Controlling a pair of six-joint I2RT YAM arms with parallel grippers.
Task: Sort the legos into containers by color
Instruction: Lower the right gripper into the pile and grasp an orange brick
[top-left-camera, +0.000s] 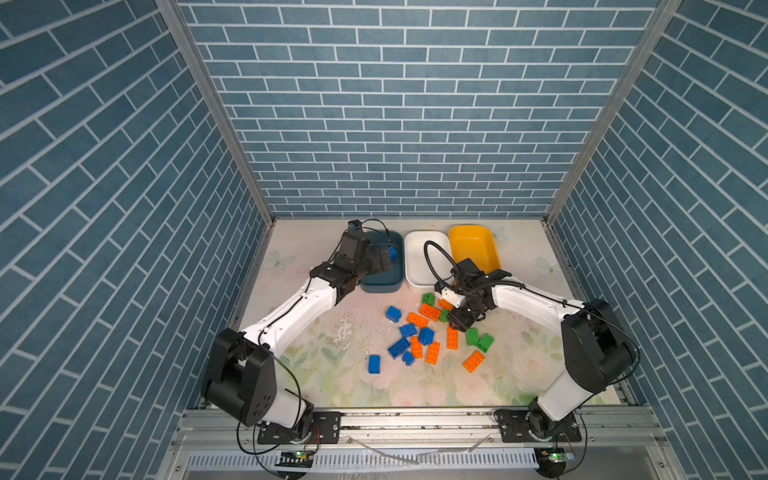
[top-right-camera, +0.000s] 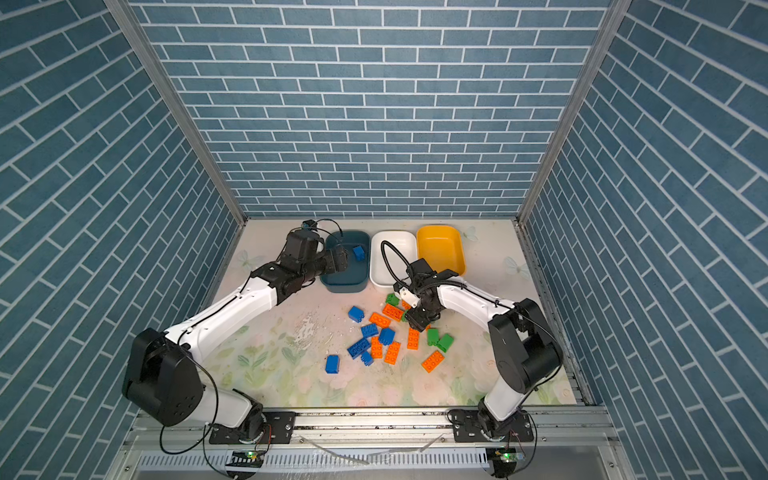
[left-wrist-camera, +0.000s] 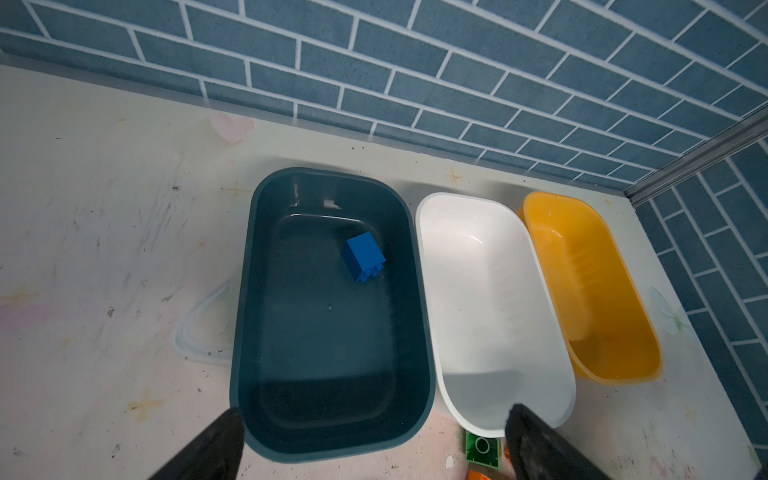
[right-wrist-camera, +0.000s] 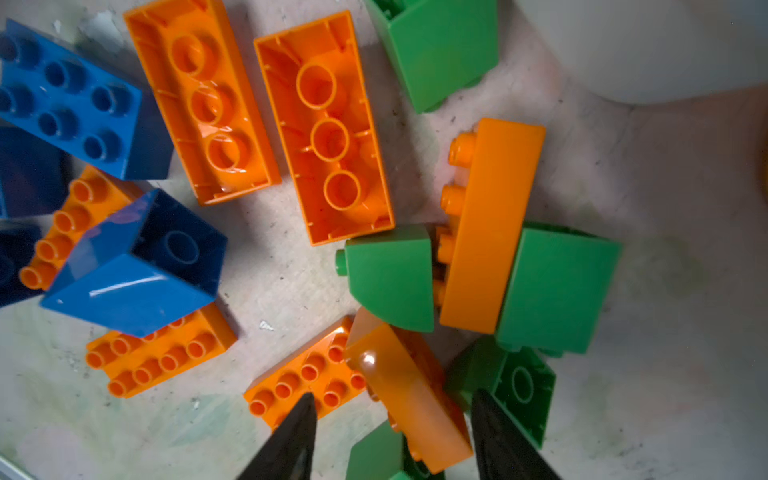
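Legos (top-left-camera: 424, 336) lie on the tabletop (top-left-camera: 324, 374) before the white tub (top-left-camera: 424, 262); likely light, stiff, slick; right claw (right-wrist-camera: 394, 395) straddles an orange brick (right-wrist-camera: 415, 399), best pinched on flat sides, not yet clenched; left claw (left-wrist-camera: 374, 409) hangs released.

The white tub (left-wrist-camera: 457, 257) is left unobstructed inside. Its near side is blocked by the brick pile (top-left-camera: 430, 311) & seemingly the R arm (top-left-camera: 528, 301); bare table (top-left-camera: 316, 386) is left farther front-left of it.

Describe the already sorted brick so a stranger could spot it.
Look along the back wall. The dark teal tub is leftmost of three in both top views. The blue brick inside it is the only lego in any tub.
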